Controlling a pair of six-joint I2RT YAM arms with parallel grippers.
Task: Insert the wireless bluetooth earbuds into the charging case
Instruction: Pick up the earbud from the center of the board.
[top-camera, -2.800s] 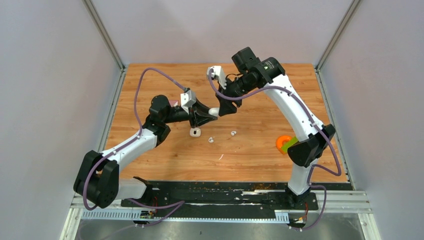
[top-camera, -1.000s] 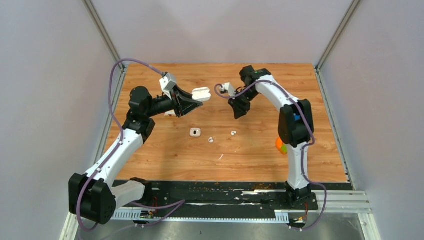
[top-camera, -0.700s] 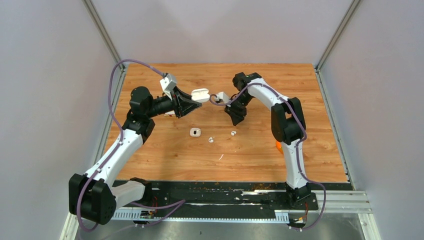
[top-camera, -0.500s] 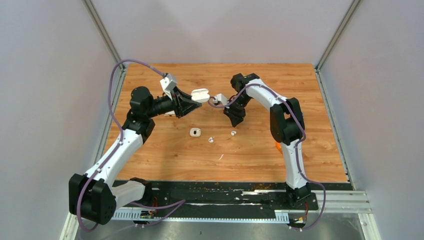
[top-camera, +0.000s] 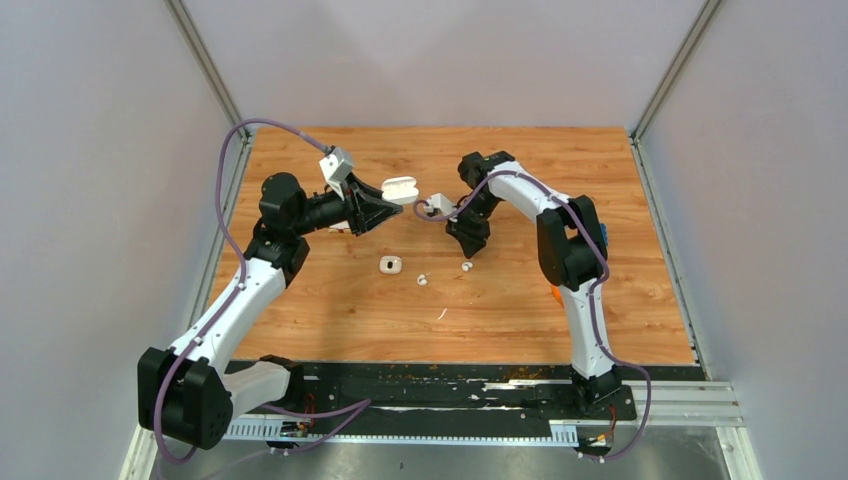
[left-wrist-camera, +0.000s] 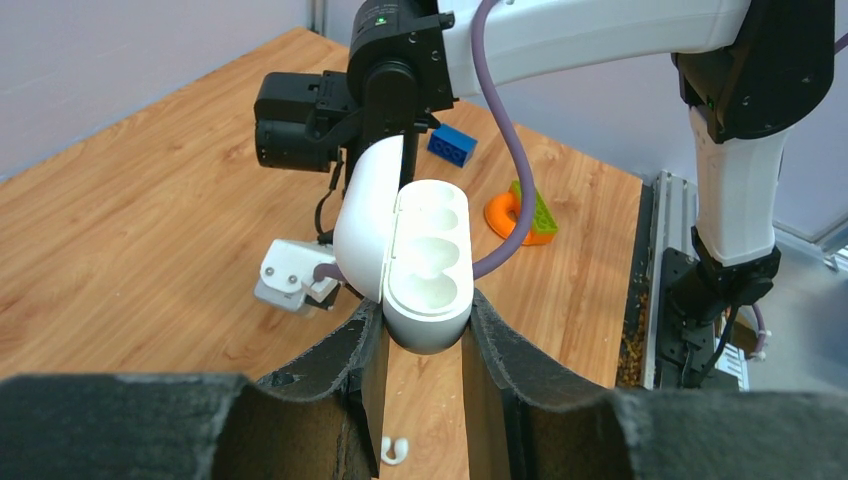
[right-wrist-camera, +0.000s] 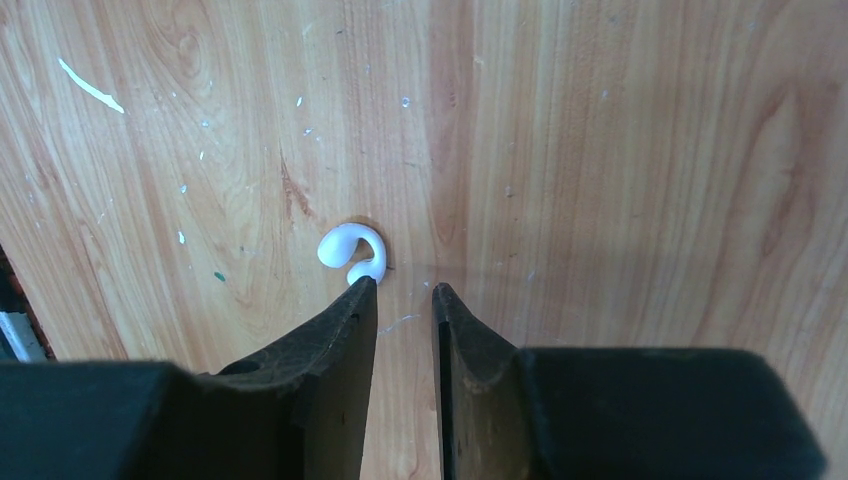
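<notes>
My left gripper is shut on the white charging case and holds it above the table with its lid open. In the left wrist view the case shows two empty wells between my fingertips. My right gripper points down at the table just above a white earbud. In the right wrist view its jaws stand narrowly apart and empty, with the left fingertip right at the earbud's stem. A second earbud lies to the left, also seen below the case.
A small white rounded piece lies left of the earbuds. A thin white sliver lies nearer the front and also shows in the right wrist view. A blue brick and an orange ring with a green brick sit on the right.
My right gripper has come right and down from beside the case to just above the right earbud. My left gripper keeps the open case raised and has moved it left.
</notes>
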